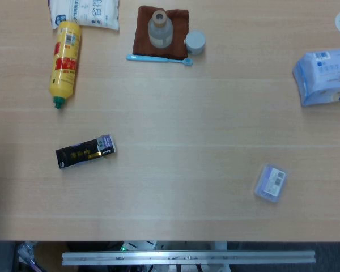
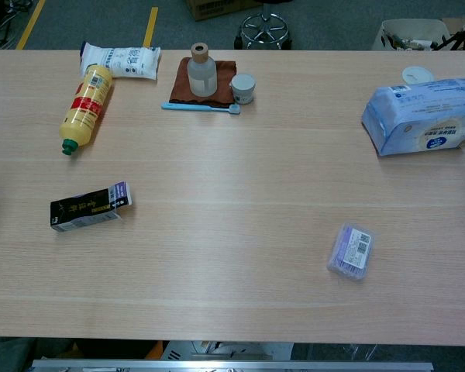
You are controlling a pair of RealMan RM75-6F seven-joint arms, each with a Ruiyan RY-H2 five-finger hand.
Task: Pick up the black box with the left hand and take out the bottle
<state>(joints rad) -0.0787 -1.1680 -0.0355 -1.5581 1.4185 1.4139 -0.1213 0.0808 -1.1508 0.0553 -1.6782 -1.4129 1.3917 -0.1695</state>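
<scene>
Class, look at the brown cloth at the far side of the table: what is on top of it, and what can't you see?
On the brown cloth stands a clear bottle, upright. The blue toothbrush lies along its near edge, a small grey cup beside it. The cloth under the bottle is hidden.

table [image 1: 215,113] — matt pale wood | black box [image 1: 85,152] — glossy card | cloth [image 1: 178,25] — brown fabric

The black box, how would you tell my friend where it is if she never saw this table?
Start at the wooden table and go to its left side, below the yellow bottle lying down. The black box lies flat there, alone on bare wood. It is the only dark, long little carton, with gold writing and a purple-and-white end.
</scene>
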